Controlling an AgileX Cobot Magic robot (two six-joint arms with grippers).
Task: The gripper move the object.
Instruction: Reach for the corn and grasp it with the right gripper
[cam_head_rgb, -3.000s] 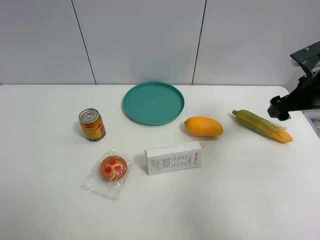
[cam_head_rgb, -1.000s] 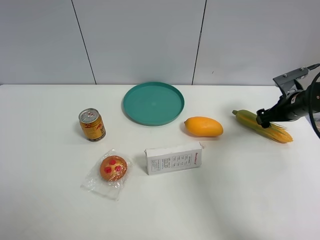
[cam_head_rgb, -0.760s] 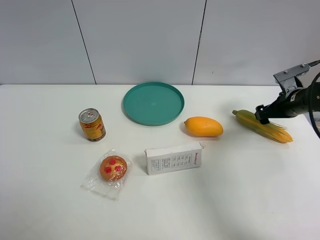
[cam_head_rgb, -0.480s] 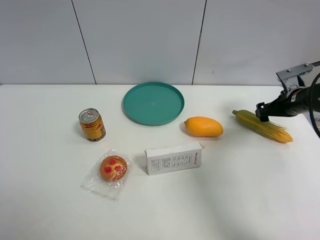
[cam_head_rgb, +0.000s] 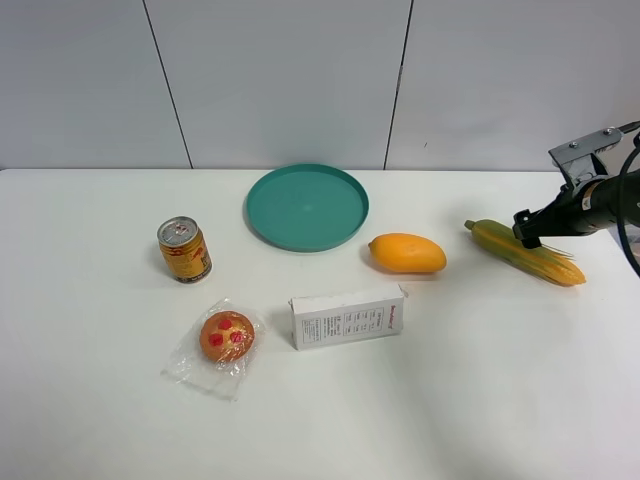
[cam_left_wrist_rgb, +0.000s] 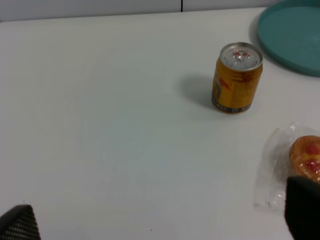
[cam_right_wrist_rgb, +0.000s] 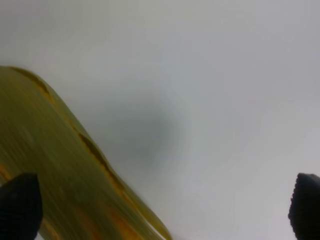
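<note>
We catch the left arm's dark fingers standing wide apart above the white worktop. By its right edge lies the yellow, green-husked corn ear, and the right arm's black fingers gape open over it.

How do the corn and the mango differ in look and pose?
The corn is long, tapered, streaked green and yellow; the mango is a smooth orange oval. The corn lies diagonally; the mango nearly level in the exterior view. The open right tool is at the corn, away from the mango. Both lie on the table.
</note>
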